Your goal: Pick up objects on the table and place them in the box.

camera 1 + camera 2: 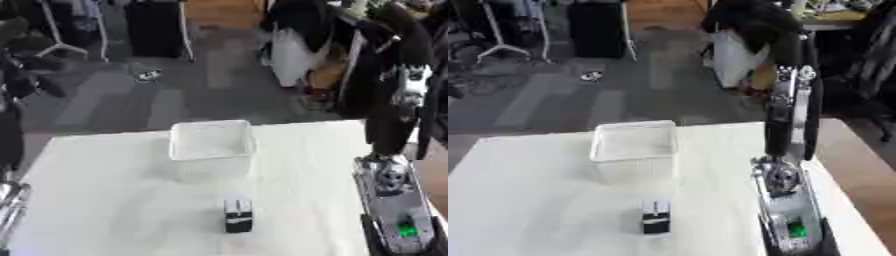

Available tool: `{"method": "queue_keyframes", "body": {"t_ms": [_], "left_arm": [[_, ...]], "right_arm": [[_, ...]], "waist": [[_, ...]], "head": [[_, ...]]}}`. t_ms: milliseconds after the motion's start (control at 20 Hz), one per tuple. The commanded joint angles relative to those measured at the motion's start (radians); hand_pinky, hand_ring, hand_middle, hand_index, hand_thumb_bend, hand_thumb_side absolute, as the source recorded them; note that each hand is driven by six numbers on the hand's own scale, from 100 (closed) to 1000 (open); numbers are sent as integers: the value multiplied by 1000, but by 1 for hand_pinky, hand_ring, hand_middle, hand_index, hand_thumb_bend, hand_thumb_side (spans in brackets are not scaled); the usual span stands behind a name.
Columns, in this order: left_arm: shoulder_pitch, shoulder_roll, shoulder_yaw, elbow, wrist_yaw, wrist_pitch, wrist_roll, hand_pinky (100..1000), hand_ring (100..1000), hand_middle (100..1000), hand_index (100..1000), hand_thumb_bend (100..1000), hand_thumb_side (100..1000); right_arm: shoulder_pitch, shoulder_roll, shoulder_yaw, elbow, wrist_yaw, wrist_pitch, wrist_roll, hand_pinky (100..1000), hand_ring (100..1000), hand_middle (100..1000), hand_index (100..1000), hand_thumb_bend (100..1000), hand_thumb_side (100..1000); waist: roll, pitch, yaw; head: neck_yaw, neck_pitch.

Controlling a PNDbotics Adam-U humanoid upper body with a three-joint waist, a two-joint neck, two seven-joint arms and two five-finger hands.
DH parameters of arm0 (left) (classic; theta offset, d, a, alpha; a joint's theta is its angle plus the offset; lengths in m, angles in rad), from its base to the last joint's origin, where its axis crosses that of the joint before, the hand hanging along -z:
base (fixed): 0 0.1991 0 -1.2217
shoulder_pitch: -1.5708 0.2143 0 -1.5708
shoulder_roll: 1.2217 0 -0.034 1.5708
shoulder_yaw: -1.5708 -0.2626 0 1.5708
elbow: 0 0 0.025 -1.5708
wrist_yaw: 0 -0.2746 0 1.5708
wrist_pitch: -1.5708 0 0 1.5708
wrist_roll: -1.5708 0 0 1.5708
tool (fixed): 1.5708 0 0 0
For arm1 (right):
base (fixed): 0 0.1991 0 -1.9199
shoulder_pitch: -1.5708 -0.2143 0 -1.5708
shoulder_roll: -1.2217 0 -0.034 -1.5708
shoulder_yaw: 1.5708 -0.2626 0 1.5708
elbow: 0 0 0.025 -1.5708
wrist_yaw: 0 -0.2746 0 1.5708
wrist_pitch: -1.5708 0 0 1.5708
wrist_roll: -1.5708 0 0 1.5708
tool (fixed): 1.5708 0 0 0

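Thing: small black-and-white block (237,215) stands low in the middle of the white table (105,200) | box (212,142) just above it | looks light and stiff (grab its two sides) | right arm (785,200) at right edge, hand unclear

Box (212,145) mid-frame: translucent white plastic. Table (105,200): matt white. Right arm (785,195): silver metal, black casing.

Bare table (105,200) surrounds the small black object (237,215) near the box (212,145).
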Motion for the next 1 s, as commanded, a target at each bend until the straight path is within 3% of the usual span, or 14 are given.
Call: {"method": "queue_keyframes", "body": {"t_ms": [50, 150, 200, 400, 550, 650, 1000], "left_arm": [[-10, 23, 9, -14, -5, -1, -3, 376, 608, 683, 872, 256, 1000], [-11, 23, 9, -14, -5, -1, -2, 376, 609, 683, 872, 254, 1000], [-10, 23, 10, -14, -5, -1, -2, 378, 609, 684, 872, 253, 1000], [-8, 28, 13, -13, -6, -1, 2, 381, 610, 685, 871, 251, 1000], [-5, 32, 15, -11, -7, -1, 4, 382, 611, 685, 872, 250, 1000], [-5, 34, 15, -11, -7, -1, 5, 383, 611, 686, 872, 250, 1000], [-5, 36, 14, -9, -8, -2, 4, 381, 610, 685, 872, 251, 1000]], "right_arm": [[-16, -9, 0, -7, -5, -1, 5, 833, 741, 735, 839, 210, 1000], [-15, -10, 2, -1, 2, 0, 22, 833, 742, 736, 839, 227, 1000], [-15, -11, 3, 4, 7, 1, 36, 830, 742, 741, 838, 305, 1000], [-36, -73, 13, 91, 105, 2, 245, 842, 747, 745, 824, 399, 1000], [-73, -153, 26, 218, 206, -53, 439, 843, 742, 744, 819, 501, 1000], [-93, -190, 32, 296, 244, -100, 514, 840, 740, 744, 821, 557, 1000], [-180, -267, 81, 499, 330, -249, 606, 844, 733, 739, 816, 688, 1000]], "waist": [[3, -8, -1], [3, -8, 2], [3, -9, 4], [1, -13, 10], [-2, -17, 11], [-4, -19, 12], [-8, -22, 15]], "head": [[5, -7], [5, -8], [6, -10], [36, -29], [60, -51], [70, -53], [67, -37]]}}
